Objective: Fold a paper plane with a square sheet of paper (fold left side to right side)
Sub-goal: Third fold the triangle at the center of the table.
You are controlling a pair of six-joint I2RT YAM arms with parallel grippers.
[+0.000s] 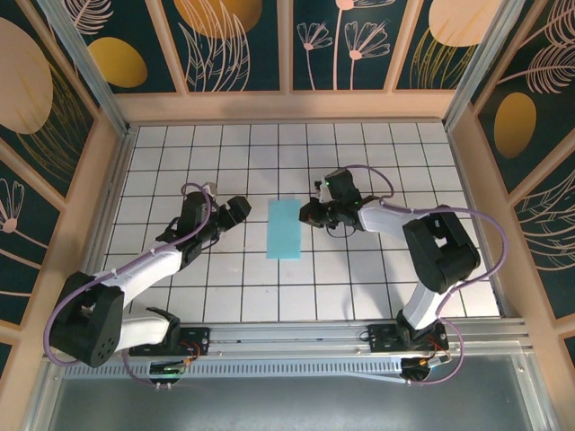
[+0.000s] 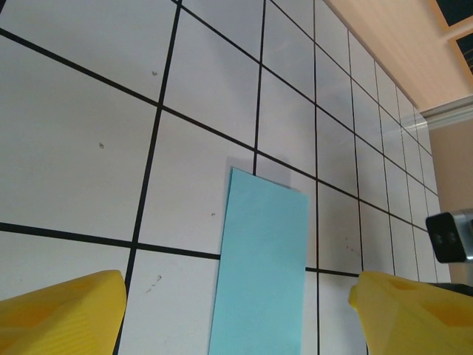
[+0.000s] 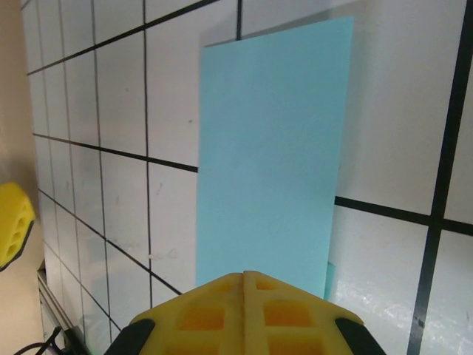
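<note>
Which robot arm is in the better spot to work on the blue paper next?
Probably the right. The right gripper is shut with its tips right at the blue paper's edge, so it could press or pinch it. The left gripper is open and sits apart from the paper.

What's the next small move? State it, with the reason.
Probably lower the shut right pincer onto the sheet of paper and drag it along to sharpen the crease. The sheet already lies as a narrow folded strip, the right pincer's tips sit closed at its right edge, and the open left pincer stands apart on its left.
</note>
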